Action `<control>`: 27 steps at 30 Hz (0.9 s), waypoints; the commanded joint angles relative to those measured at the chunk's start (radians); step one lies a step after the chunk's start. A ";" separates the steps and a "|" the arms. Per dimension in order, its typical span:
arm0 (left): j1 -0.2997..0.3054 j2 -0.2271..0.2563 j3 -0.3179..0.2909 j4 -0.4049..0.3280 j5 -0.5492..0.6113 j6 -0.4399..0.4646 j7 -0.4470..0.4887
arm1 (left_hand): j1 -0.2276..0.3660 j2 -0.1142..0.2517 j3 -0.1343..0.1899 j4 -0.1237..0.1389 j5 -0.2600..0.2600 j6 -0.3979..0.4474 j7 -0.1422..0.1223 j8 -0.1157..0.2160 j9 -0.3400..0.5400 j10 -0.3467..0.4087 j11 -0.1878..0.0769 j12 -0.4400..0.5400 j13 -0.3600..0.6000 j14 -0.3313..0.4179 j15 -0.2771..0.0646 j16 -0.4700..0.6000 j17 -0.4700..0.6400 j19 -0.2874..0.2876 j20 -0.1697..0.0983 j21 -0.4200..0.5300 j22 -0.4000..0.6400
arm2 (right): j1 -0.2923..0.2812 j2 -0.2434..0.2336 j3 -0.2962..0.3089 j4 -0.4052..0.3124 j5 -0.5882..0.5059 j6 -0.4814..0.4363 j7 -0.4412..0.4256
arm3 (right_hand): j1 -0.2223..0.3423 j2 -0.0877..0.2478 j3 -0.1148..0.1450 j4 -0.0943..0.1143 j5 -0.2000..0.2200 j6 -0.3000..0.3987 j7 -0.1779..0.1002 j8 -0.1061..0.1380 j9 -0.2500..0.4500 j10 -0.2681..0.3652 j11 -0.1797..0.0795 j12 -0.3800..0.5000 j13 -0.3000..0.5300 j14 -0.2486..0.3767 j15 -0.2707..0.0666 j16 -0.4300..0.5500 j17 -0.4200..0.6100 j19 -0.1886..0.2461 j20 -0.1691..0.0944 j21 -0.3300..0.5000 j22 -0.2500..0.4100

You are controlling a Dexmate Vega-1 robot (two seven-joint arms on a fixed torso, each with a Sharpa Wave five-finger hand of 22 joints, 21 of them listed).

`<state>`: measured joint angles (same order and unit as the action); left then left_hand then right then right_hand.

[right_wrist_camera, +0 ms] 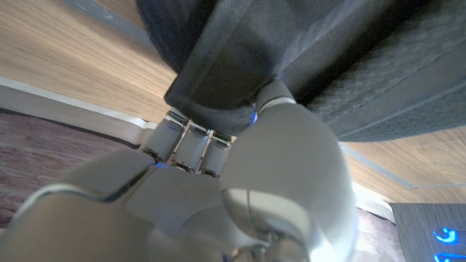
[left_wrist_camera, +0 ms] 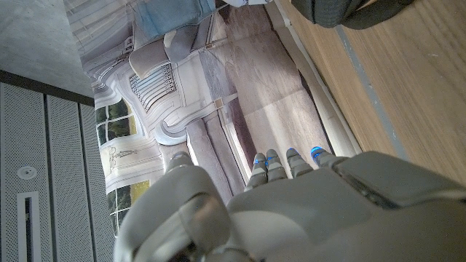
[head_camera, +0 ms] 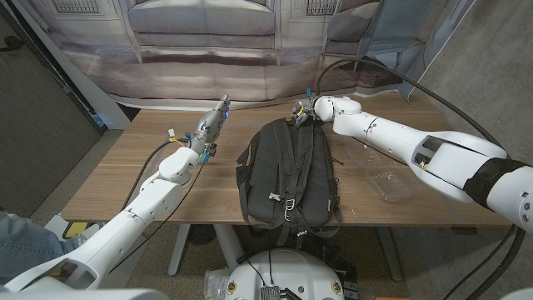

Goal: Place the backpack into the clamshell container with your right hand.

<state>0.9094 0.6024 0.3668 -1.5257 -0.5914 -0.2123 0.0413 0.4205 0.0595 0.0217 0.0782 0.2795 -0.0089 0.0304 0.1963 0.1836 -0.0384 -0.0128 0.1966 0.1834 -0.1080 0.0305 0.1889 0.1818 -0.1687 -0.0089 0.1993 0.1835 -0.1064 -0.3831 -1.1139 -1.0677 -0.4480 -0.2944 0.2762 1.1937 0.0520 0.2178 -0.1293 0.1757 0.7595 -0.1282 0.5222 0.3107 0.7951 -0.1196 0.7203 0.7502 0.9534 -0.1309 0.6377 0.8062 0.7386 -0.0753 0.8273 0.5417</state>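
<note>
A: Start with the big thing. Why is the tabletop (head_camera: 125,167) laid out this way?

B: It carries everything within both arms' reach. The backpack (head_camera: 287,171) lies flat across its middle, straps upward, its top end toward the far edge, so the top handle is offered to whichever arm reaches over it.

A: And the right arm?

B: It stretches across from the right so the right hand (head_camera: 301,111) meets that top end. In the right wrist view the fingers (right_wrist_camera: 191,142) are wrapped over a fold of dark fabric, thumb pressing from the other side: clamped on the pack's top, I'd judge, ready for a lift.

A: The left hand (head_camera: 213,123)?

B: Parked near the far edge, beside the pack but apart from it. Its fingers (left_wrist_camera: 284,164) lie straight and close together, holding nothing, probably just kept out of the way.

A: And the smallest piece?

B: The clamshell container (head_camera: 390,185), clear plastic, sits right of the pack near the front edge. It looks much smaller than the backpack, so fitting it inside seems doubtful.
</note>
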 commanded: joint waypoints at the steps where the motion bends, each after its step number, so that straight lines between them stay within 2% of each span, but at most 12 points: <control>1: -0.004 0.000 0.001 0.003 -0.002 -0.001 -0.007 | -0.001 0.008 -0.003 0.001 -0.001 0.003 0.001 0.000 0.002 -0.004 -0.003 0.004 0.003 0.000 0.002 0.000 0.002 -0.024 0.007 0.006 0.004 | -0.047 -0.030 0.042 -0.063 0.003 -0.003 -0.072 | 0.038 0.049 -0.001 -0.002 0.005 0.146 -0.030 0.010 0.068 0.086 -0.062 0.012 0.104 0.020 -0.103 0.005 0.013 0.009 -0.130 0.021 0.005; 7: -0.002 0.004 -0.001 0.001 -0.004 0.001 -0.009 | -0.001 0.008 -0.004 0.001 -0.001 0.004 0.003 0.001 0.002 -0.003 -0.002 0.005 0.003 0.000 0.001 0.000 0.002 -0.024 0.007 0.006 0.004 | -0.067 -0.042 0.057 -0.091 -0.001 -0.006 -0.103 | 0.037 0.046 -0.002 -0.007 0.006 0.167 -0.016 0.017 0.071 0.100 -0.044 0.020 0.139 0.033 -0.103 0.002 0.019 0.012 -0.131 0.046 0.005; 13: -0.002 0.010 -0.002 -0.006 0.001 0.008 -0.003 | -0.001 0.009 -0.005 0.001 -0.001 0.004 0.002 0.000 0.003 -0.002 -0.001 0.005 0.003 -0.001 0.001 0.000 0.002 -0.023 0.006 0.006 0.004 | -0.089 -0.056 0.074 -0.120 -0.002 0.000 -0.133 | 0.040 0.043 0.000 -0.012 0.005 0.172 -0.007 0.019 0.073 0.107 -0.036 0.023 0.163 0.040 -0.103 0.000 0.025 0.019 -0.131 0.065 0.003; 17: -0.006 0.012 -0.001 -0.007 -0.001 0.009 -0.011 | 0.000 0.009 -0.005 0.001 -0.001 0.004 0.003 0.000 0.003 -0.001 -0.002 0.006 0.003 0.000 0.001 0.000 0.002 -0.023 0.007 0.006 0.004 | -0.111 -0.074 0.095 -0.153 0.006 0.017 -0.159 | 0.050 0.039 0.004 -0.020 0.005 0.185 0.015 0.018 0.067 0.135 -0.018 0.007 0.150 0.064 -0.103 -0.005 0.024 0.048 -0.131 0.100 0.000; 21: -0.010 0.011 0.000 -0.006 -0.001 0.009 -0.014 | 0.000 0.010 -0.005 0.001 -0.001 0.004 0.002 0.000 0.003 -0.001 -0.002 0.005 0.003 0.000 0.001 0.000 0.002 -0.023 0.006 0.007 0.004 | -0.129 -0.095 0.110 -0.193 0.003 0.020 -0.169 | 0.057 0.037 0.010 -0.024 0.005 0.192 0.035 0.016 0.063 0.142 -0.001 0.004 0.158 0.088 -0.102 -0.009 0.017 0.058 -0.131 0.112 -0.007; 27: -0.015 0.007 0.003 -0.001 0.000 0.007 -0.018 | 0.000 0.010 -0.006 0.001 -0.001 0.004 0.002 0.000 0.003 -0.001 0.000 0.005 0.003 0.000 0.001 0.000 0.002 -0.023 0.006 0.007 0.004 | -0.155 -0.117 0.129 -0.251 -0.008 0.003 -0.178 | 0.063 0.034 0.014 -0.027 0.004 0.189 0.043 0.014 0.066 0.138 0.010 0.001 0.170 0.101 -0.102 -0.012 0.018 0.063 -0.131 0.119 -0.015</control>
<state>0.9024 0.6110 0.3667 -1.5292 -0.5927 -0.2061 0.0311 0.4204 0.0595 0.0207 0.0771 0.2795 -0.0089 0.0304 0.1963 0.1836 -0.0384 -0.0128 0.1966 0.1835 -0.1080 0.0305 0.1889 0.1818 -0.1687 -0.0089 0.1993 0.1835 -0.2149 -0.4603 -1.0221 -1.2283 -0.4468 -0.2852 0.1309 1.2021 0.0435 0.2276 -0.1531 0.1775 0.8385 -0.0980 0.5337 0.3106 0.8881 -0.0733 0.7256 0.7601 1.0188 -0.1430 0.6282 0.8193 0.7925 -0.0894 0.9372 0.5281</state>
